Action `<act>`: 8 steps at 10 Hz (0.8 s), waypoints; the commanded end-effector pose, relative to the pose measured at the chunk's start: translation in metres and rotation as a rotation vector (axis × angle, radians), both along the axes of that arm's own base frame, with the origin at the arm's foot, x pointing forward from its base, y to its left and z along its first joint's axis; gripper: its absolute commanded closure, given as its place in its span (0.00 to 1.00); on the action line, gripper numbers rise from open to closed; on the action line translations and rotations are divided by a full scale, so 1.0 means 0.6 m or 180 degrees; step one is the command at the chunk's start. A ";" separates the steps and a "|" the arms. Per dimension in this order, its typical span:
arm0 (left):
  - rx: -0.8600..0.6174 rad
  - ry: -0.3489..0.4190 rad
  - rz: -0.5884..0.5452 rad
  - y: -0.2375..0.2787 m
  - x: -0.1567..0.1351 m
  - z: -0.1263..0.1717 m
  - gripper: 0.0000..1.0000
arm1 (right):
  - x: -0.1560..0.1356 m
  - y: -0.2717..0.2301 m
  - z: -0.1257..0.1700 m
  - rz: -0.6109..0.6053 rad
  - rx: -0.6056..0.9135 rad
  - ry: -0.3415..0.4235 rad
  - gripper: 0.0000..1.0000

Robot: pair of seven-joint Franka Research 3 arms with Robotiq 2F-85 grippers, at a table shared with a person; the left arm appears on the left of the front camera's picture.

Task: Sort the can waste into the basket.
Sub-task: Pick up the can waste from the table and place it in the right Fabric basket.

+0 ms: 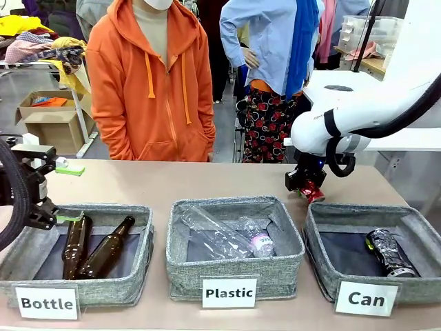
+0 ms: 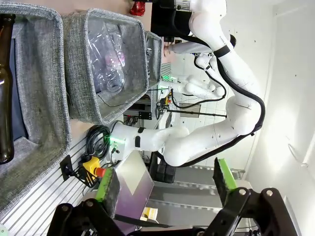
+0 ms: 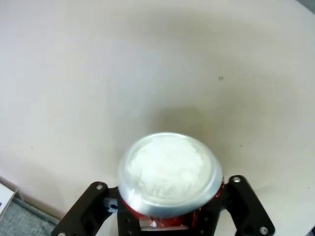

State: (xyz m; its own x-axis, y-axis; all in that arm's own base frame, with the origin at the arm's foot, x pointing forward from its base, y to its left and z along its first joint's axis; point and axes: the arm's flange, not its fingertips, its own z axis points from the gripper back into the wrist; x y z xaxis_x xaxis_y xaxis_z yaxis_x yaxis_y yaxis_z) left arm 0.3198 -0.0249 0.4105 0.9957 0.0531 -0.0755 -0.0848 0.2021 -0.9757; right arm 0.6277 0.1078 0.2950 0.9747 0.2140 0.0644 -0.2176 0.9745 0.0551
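There, the right hand point(image 1: 307, 187) grips the red can point(image 1: 313, 192) — seemingly just above the table point(image 1: 207, 183).

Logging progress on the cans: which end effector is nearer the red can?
Right. The right end effector is shut on the red can behind the Can basket; the left end effector hangs open at the Bottle basket.

The red can point(image 3: 170, 179) hides the right gripper's point(image 3: 170, 221) fingertips in the wrist view, and its silver end is glared white. In the "Can" basket point(image 1: 324, 227), the black can point(image 1: 390, 252) shows no readable print.
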 end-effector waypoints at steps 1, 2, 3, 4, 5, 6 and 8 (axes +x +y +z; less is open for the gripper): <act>0.0013 0.0018 0.0012 -0.001 -0.002 0.004 0.00 | -0.010 -0.003 0.029 -0.0011 -0.0056 -0.0031 1.00; 0.0013 0.0018 0.0012 -0.001 -0.002 0.004 0.00 | -0.017 -0.008 0.045 0.0043 -0.0057 -0.0043 1.00; 0.0013 0.0018 0.0012 -0.001 -0.002 0.004 0.00 | -0.027 -0.017 0.069 0.0096 -0.0068 -0.0058 1.00; 0.0013 0.0018 0.0012 -0.001 -0.002 0.004 0.00 | -0.044 -0.031 0.102 0.0199 -0.0076 -0.0060 1.00; 0.0013 0.0018 0.0012 -0.001 -0.002 0.004 0.00 | -0.067 -0.047 0.142 0.0324 -0.0062 -0.0071 1.00; 0.0013 0.0018 0.0012 -0.001 -0.002 0.004 0.00 | -0.105 -0.068 0.186 0.0512 -0.0043 -0.0077 1.00; 0.0013 0.0018 0.0012 -0.001 -0.002 0.004 0.00 | -0.194 -0.096 0.232 0.1371 0.0149 0.0081 1.00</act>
State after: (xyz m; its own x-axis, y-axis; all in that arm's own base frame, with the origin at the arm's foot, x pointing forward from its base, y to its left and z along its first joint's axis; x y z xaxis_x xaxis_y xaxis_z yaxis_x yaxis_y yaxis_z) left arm 0.3201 -0.0248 0.4111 0.9958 0.0532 -0.0741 -0.0835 0.2026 -0.9757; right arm 0.5423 0.0633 0.4303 0.8767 0.4759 0.0701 -0.4795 0.8761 0.0494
